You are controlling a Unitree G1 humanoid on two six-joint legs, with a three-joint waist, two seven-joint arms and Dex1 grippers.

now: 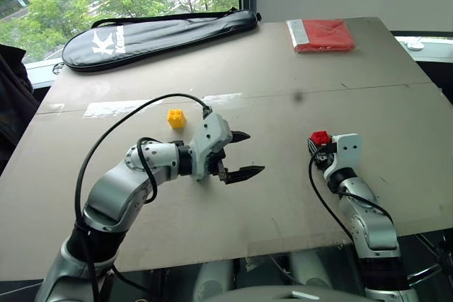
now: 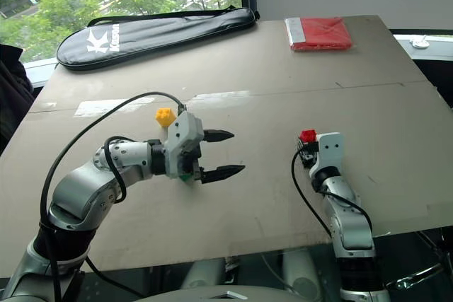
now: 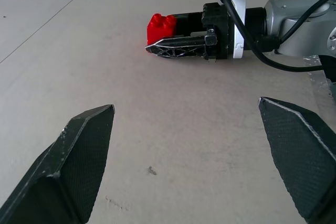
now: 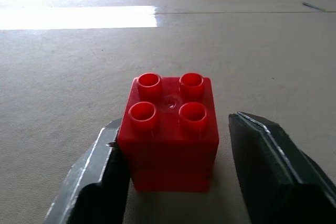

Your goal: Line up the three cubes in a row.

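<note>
The red cube (image 4: 170, 129) stands studs-up on the table between the fingers of my right gripper (image 4: 176, 124). One finger touches its side and a gap shows on the other side, so the jaws are open around it. In the left eye view this red cube (image 1: 320, 137) is at the right of the table, at the tip of the right gripper (image 1: 316, 146). The yellow cube (image 1: 176, 118) sits left of centre. My left gripper (image 1: 253, 152) hovers near the middle, pointing right towards the red cube (image 3: 160, 26), wide open with nothing in it.
A long black racket bag (image 1: 163, 37) lies along the far left of the table. A flat red packet (image 1: 322, 35) lies at the far right. A strip of clear tape (image 1: 120, 107) is stuck behind the yellow cube. The table's front edge (image 1: 233, 249) is near.
</note>
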